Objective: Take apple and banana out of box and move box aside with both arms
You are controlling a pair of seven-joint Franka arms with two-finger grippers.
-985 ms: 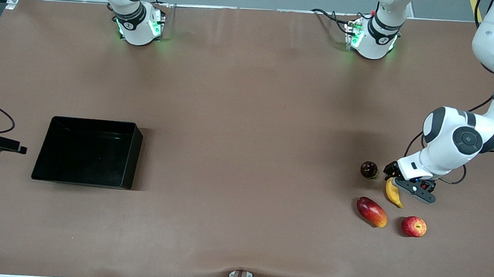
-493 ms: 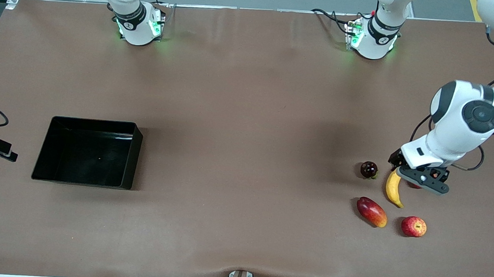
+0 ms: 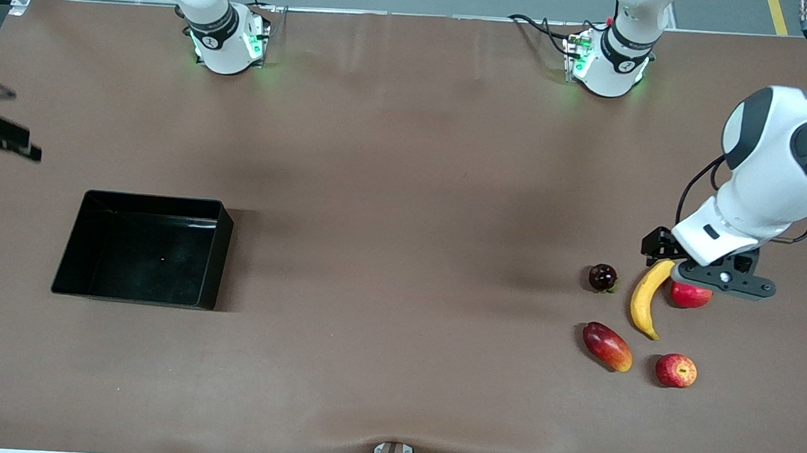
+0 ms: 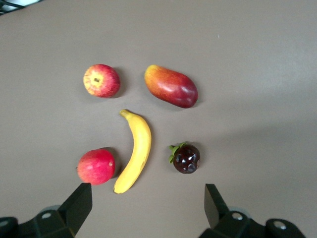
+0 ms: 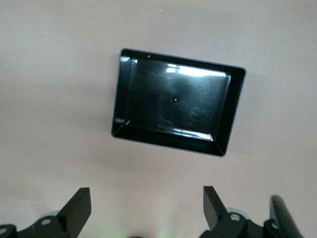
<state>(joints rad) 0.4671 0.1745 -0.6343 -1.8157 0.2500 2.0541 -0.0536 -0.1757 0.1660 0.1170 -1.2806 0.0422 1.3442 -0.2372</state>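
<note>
**Both grippers spread, nothing held**

Left gripper: up over the fruit cluster at the left arm's end of the table, fingers wide apart, empty. Below it, banana between a dark fruit and one apple; nearer the front camera, mango and a second apple with a yellowish stem patch.

Right gripper: over bare table near the box, fingers wide apart, empty. Box at the right arm's end, open side up.
</note>
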